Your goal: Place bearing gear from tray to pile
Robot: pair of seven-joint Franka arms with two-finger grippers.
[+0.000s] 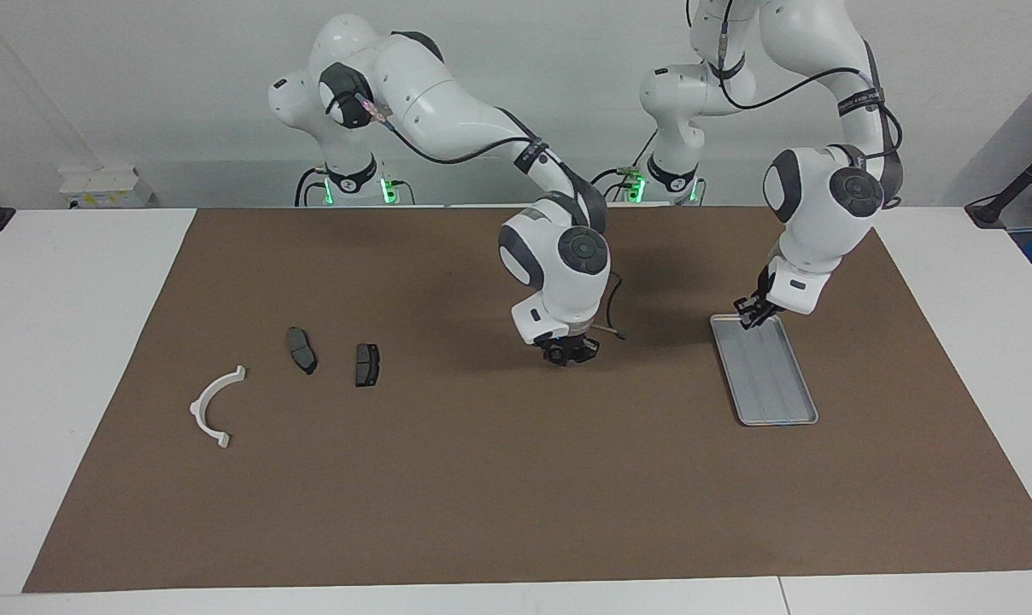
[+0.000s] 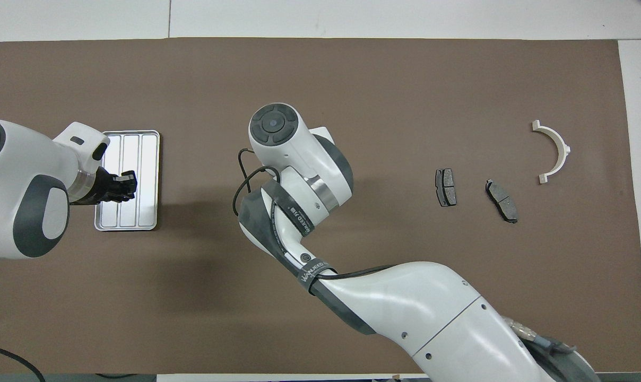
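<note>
The silver tray [image 1: 776, 389] lies on the brown mat toward the left arm's end; the floor that shows is bare [image 2: 140, 159]. My left gripper [image 1: 749, 316] is low over the tray's middle. My right gripper [image 1: 570, 351] is low over the middle of the mat, shut on a small dark round part, the bearing gear [image 1: 558, 353]. In the overhead view its own wrist hides it. The pile lies toward the right arm's end: a white arc [image 1: 214, 407] and two dark brake pads [image 1: 301, 349] [image 1: 366, 364].
The brown mat [image 1: 516, 495] covers most of the white table. The arc [image 2: 555, 151] and the two pads [image 2: 445, 187] [image 2: 502, 200] lie apart from each other. The right arm's forearm [image 2: 405, 302] crosses the mat's nearer part.
</note>
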